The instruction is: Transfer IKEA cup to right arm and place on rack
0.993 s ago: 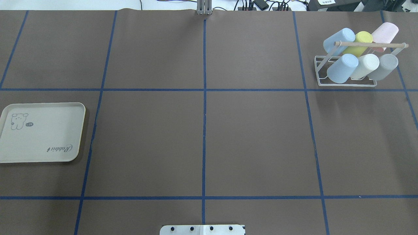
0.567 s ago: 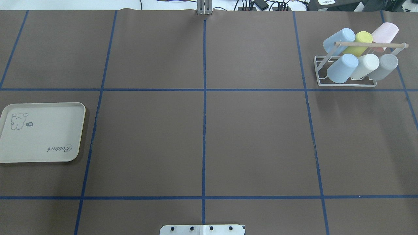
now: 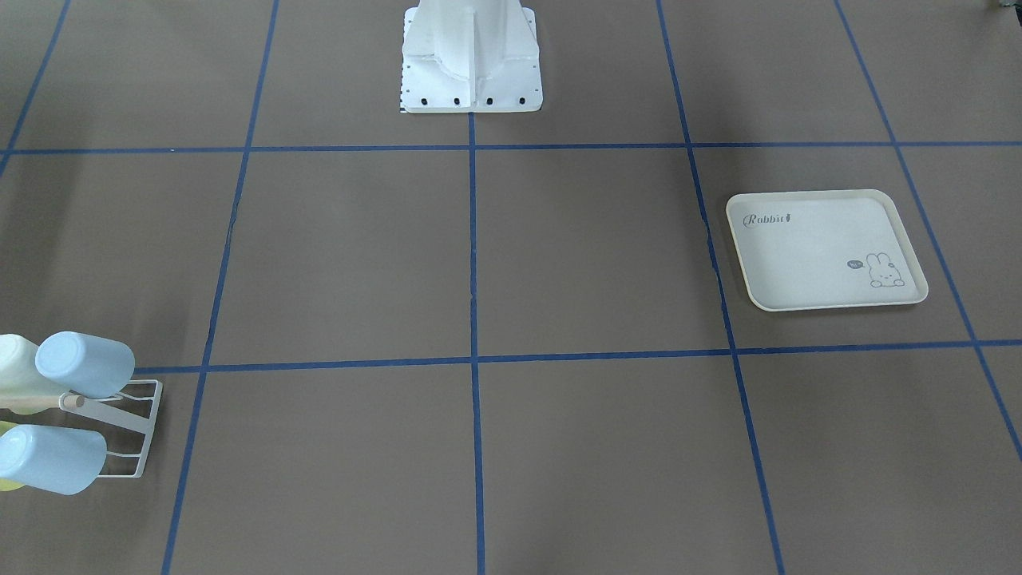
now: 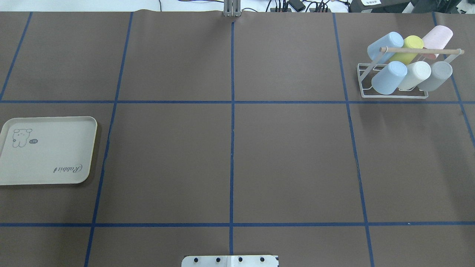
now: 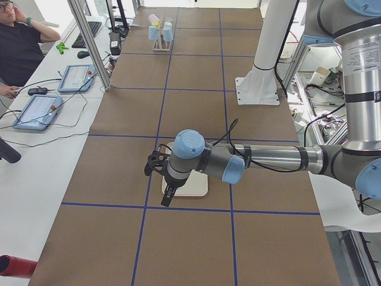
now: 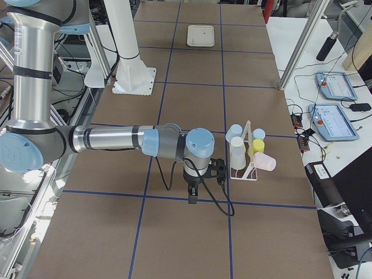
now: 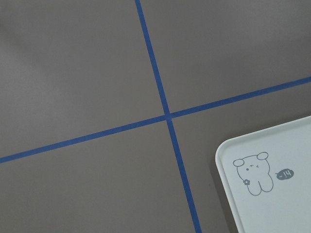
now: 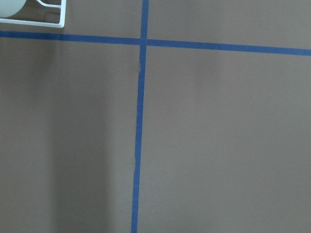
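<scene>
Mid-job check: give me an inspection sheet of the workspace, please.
Surface: brown table, blue tape grid.
Job's things: rack holds six cups; none seen elsewhere.
Clutter: rabbit-print tray, nothing on it.
Grippers: left gripper near the tray, right gripper near the rack; whether the fingers are open cannot be told.
Cables: cables loop off both wrists.
Surroundings: person and tablets at the side bench.
</scene>
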You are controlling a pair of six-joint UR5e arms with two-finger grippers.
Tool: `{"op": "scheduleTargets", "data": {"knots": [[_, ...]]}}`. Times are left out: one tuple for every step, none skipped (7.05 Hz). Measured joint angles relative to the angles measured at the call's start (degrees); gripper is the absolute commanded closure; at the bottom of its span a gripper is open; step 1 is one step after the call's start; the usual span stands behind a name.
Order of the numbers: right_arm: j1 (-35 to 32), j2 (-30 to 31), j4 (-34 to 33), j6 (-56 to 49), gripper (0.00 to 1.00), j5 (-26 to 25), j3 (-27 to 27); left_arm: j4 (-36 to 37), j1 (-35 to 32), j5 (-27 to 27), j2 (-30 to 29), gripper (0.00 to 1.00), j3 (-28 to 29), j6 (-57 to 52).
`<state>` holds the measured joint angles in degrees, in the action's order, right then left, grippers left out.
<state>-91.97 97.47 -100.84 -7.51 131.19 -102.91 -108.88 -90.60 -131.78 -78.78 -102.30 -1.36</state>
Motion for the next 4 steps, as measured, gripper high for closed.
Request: {"op": "scheduleTargets", "data": {"knots": [[-0.01,-0.01,0.02,-0.01,0.0,0.3,-0.03,-0.01,0.03,0.02,0.02,0.0,0.04,-0.07],[0.01,-0.05,0.05,0.02,0.0,0.63,-0.1,0.01,0.04,0.03,0.03,0.0,0.14,-0.12],[0.02,-0.07,0.6,0.05,0.0,0.89,-0.13,0.03,0.03,0.03,0.03,0.0,0.32,-0.13],[0.03,-0.08,1.54,0.12,0.0,1.13,-0.12,0.03,0.02,0.03,0.06,0.0,0.56,-0.1]]}}
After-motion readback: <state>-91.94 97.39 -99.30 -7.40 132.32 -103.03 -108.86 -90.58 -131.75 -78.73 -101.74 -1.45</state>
